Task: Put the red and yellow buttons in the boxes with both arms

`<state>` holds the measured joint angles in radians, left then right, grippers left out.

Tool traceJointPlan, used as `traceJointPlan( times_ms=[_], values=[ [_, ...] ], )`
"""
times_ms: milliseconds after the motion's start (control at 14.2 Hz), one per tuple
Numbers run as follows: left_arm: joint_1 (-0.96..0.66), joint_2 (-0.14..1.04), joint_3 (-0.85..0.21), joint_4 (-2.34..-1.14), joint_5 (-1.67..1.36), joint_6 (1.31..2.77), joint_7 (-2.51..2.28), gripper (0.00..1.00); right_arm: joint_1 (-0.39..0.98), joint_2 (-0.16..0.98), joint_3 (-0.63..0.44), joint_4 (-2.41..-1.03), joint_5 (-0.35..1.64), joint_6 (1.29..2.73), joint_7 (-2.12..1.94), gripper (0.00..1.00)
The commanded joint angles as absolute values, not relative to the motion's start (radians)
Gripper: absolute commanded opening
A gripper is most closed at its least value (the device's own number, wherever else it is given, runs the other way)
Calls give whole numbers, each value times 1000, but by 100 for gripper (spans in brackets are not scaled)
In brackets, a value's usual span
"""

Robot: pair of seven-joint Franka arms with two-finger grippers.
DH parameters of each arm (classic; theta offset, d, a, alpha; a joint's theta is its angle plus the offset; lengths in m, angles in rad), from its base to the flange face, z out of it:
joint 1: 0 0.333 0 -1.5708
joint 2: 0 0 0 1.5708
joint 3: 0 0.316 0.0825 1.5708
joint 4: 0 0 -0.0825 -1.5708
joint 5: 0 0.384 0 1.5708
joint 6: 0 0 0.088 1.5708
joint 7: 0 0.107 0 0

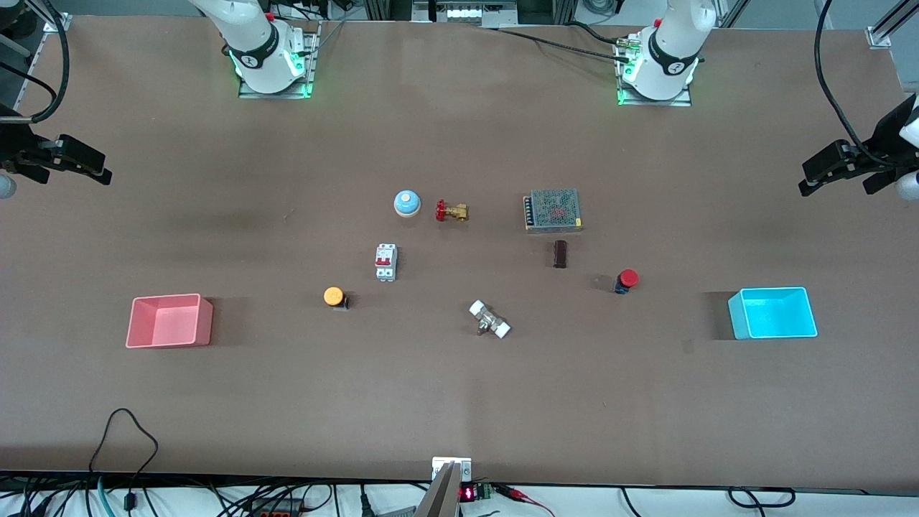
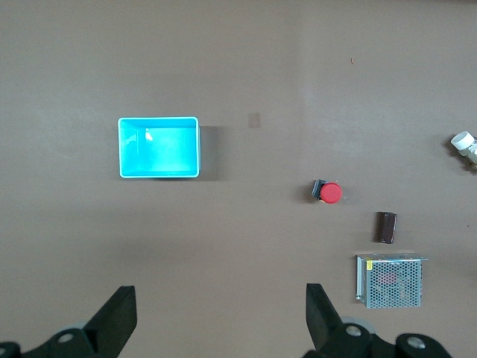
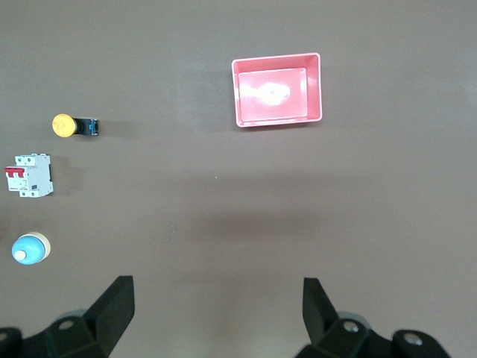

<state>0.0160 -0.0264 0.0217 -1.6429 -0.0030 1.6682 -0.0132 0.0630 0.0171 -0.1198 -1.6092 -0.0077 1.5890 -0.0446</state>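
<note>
The red button lies on the table toward the left arm's end, beside the cyan box. The yellow button lies toward the right arm's end, beside the pink box. Both boxes are empty. My left gripper is open and empty, high over the table's edge at its own end; its wrist view shows the cyan box and red button. My right gripper is open and empty, high over its own end; its wrist view shows the pink box and yellow button.
In the table's middle stand a blue-and-white bell, a brass valve with a red handwheel, a white circuit breaker, a mesh-covered power supply, a dark brown block and a white-ended fitting.
</note>
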Motion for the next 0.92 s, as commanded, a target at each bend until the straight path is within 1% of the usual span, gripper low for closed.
traceJointPlan(
  times_ms=[0,282,423,564,705,846],
  values=[
    [17,-28,15,-1635,11,1664,-23,100,58,2,-117,-1612,-14,1581,-34,100],
    [17,-18,14,-1638,6,1670,-23,100,58,3,-115,-1612,-14,1581,-34,100],
    [6,15,12,-1655,0,1696,-23,100,57,8,-117,-1612,-14,1588,-35,100],
    [3,61,-9,-1660,0,1716,-46,100,60,44,-115,-1612,-18,1600,-35,100],
    [3,112,-47,-1681,0,1773,-101,100,67,87,-112,-1614,-21,1608,-34,100],
    [2,141,-75,-1754,0,1892,-159,100,81,139,-104,-1614,-9,1656,-34,100]
  ],
)
